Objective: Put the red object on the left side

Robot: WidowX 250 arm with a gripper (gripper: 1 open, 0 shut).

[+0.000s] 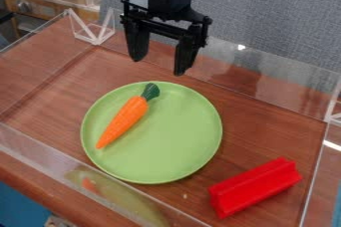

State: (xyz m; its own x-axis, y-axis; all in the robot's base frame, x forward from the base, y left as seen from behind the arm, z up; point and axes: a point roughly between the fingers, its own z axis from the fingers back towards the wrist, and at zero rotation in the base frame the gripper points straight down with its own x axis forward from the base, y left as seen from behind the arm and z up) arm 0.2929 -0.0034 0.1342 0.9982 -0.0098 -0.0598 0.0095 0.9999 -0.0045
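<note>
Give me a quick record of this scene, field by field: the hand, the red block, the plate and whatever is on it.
hand: open, empty, pointing down above the table behind the plate
red block: on the wooden table, lower right, clear of the plate
plate: green, round, centre of table
carrot: lying on the plate's left part
task state: red block not yet picked up

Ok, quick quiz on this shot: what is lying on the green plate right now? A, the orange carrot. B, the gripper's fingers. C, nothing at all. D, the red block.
A: the carrot lies on the green plate, while the red block sits off it on the wood and the open gripper hangs above.
</note>
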